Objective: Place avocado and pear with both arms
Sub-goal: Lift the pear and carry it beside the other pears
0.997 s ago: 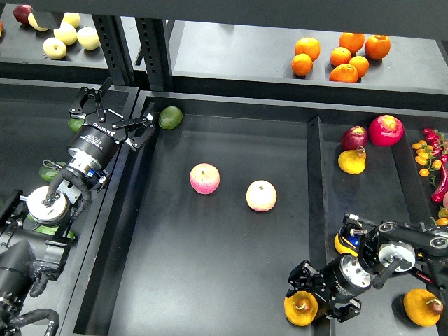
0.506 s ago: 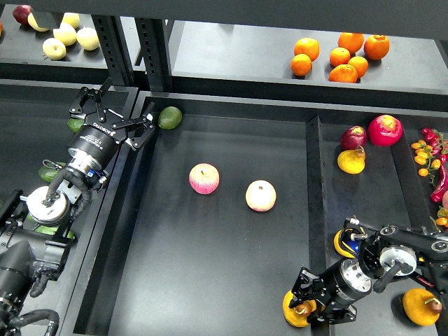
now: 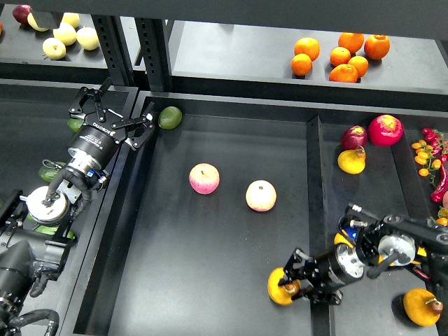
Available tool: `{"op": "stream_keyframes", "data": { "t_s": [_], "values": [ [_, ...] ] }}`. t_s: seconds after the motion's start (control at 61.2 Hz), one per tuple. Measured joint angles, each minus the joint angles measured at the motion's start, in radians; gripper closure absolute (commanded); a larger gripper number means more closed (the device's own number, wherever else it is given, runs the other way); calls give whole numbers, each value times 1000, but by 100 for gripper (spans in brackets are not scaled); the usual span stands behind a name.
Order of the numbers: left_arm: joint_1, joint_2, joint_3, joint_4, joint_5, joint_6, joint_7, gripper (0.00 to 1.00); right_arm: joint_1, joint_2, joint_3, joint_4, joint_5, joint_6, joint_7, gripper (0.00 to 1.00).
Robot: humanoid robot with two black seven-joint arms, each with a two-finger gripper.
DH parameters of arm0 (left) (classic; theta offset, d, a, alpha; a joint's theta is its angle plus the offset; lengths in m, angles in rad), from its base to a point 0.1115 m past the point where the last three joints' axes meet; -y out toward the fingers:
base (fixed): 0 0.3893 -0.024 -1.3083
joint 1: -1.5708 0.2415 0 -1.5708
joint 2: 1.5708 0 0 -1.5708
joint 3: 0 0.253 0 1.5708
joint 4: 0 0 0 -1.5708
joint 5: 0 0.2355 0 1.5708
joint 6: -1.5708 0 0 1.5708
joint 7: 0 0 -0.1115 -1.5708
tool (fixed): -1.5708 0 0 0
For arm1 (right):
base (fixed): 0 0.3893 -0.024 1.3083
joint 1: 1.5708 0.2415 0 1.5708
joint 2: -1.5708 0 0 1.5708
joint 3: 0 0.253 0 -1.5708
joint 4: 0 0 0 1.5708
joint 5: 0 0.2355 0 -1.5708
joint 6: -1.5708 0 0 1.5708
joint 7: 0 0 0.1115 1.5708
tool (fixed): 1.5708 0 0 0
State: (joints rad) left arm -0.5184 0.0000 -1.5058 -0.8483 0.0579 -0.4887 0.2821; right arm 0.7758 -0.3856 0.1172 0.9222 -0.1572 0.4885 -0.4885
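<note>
The avocado (image 3: pixel 170 117), green and oval, lies in the far left corner of the centre tray (image 3: pixel 210 280). My left gripper (image 3: pixel 115 115) is open and empty just left of it, above the tray's left wall. My right gripper (image 3: pixel 287 287) is shut on the pear (image 3: pixel 277 295), an orange-yellow fruit. It holds the pear low over the front right part of the centre tray, just left of the divider (image 3: pixel 314 182).
Two pink-and-yellow apples (image 3: pixel 204 178) (image 3: pixel 260 195) lie mid-tray. Another orange-yellow fruit (image 3: pixel 423 306) and red and yellow fruits (image 3: pixel 386 129) lie in the right bin. Oranges (image 3: pixel 339 56) sit on the back shelf. More green fruit (image 3: pixel 49 171) lies in the left bin.
My right gripper has closed on the pear in the centre tray and lifted it slightly. The left arm and the avocado have not moved.
</note>
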Motion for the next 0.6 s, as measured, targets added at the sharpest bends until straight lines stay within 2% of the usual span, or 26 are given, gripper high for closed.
{"op": "stream_keyframes", "data": {
  "t_s": [0.278, 0.604],
  "values": [
    [0, 0, 1, 0, 0, 0, 1, 1, 63, -115, 1, 31, 93, 0, 0, 96],
    [0, 0, 2, -2, 0, 0, 2, 1, 87, -323, -39, 97, 171, 0, 0, 96]
  ]
}}
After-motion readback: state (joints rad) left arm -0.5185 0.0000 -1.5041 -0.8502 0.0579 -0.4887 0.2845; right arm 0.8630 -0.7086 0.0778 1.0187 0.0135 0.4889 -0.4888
